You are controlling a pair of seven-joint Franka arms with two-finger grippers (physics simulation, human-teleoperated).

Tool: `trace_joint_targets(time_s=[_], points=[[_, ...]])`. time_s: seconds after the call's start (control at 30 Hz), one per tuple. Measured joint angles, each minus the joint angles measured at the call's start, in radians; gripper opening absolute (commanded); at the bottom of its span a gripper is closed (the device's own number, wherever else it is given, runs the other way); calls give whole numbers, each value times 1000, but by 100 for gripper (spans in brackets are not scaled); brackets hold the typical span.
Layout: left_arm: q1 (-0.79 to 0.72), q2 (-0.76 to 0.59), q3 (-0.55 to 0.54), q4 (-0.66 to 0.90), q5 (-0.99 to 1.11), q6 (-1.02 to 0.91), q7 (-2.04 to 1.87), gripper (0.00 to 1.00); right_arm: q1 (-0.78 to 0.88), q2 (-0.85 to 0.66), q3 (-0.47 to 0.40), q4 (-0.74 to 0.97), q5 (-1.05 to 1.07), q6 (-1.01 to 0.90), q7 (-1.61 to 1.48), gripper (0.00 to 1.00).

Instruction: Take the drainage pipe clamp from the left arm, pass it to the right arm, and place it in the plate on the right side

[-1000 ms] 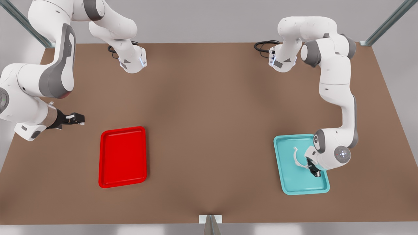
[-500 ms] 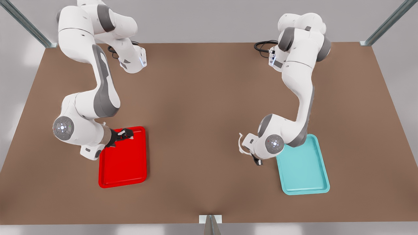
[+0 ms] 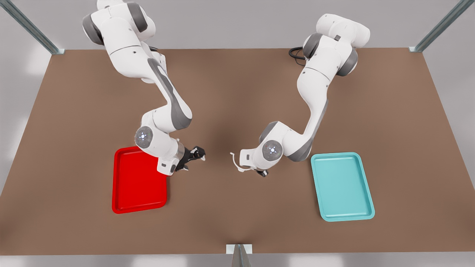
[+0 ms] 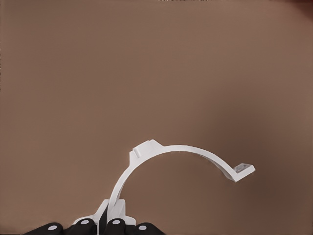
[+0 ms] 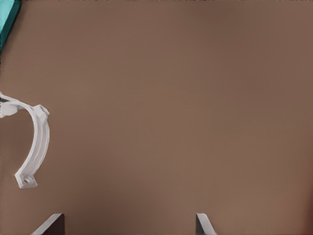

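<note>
Two white robot arms lean toward each other over the middle of a plain brown table (image 3: pixel 237 92). The left gripper (image 3: pixel 259 172), seen at about 3 o'clock of centre in the front view, has its fingers pinched tight on one end tab of the drainage pipe clamp (image 3: pixel 235 163). In the left wrist view the white half-ring (image 4: pixel 181 156) arcs out free above bare tabletop, apparently so that the other arm has room to grasp it.

The right gripper (image 3: pixel 196 154), at about 9 o'clock of centre, faces the clamp with a clear gap between them. Its fingers (image 5: pixel 54 224) are spread wide and hold nothing, which looks like readiness for the handover. The right wrist view shows the clamp (image 5: pixel 36 147) ahead.

The red plate (image 3: pixel 137 185) lies at 8 o'clock, partly under the right arm, the delivery spot. A teal tray (image 3: pixel 341 187) lies at 4 o'clock. Grey walls and metal frame posts (image 3: pixel 29 27) surround the table.
</note>
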State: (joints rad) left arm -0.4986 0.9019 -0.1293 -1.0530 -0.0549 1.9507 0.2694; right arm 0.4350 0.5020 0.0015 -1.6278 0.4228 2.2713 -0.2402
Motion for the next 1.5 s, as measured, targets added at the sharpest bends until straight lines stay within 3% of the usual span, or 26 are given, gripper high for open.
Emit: trace_joint_targets(time_s=[0.53, 1.2, 1.23, 1.27, 1.3, 1.33, 1.37, 1.4, 1.5], points=[[-3, -1, -18, -1, 1, -32, -254, 21, 142, 106, 9, 15, 62, 259, 6, 100], [-15, -6, -18, 0, 1, -41, -358, 21, 216, 271, 8, 111, 61, 377, 4, 100], [-16, -6, -18, 1, 1, -41, -361, 21, 217, 275, 8, 113, 61, 378, 3, 79], [-18, -6, -18, 1, 1, -41, -364, 21, 219, 277, 8, 116, 62, 379, 1, 49], [-19, -7, -18, 1, 1, -41, -368, 21, 219, 277, 8, 118, 63, 380, -1, 31], [-19, -8, -18, 2, 1, -41, -371, 21, 220, 279, 8, 119, 66, 380, -5, 27], [-20, -8, -18, 3, 0, -41, -374, 26, 219, 279, 8, 120, 69, 380, -10, 21], [-19, -9, -18, 3, -1, -40, -376, 100, 219, 279, 8, 126, 75, 379, -17, 21], [-15, -9, -15, 4, -27, -36, -373, 100, 220, 281, 8, 140, 75, 380, -28, 21]])
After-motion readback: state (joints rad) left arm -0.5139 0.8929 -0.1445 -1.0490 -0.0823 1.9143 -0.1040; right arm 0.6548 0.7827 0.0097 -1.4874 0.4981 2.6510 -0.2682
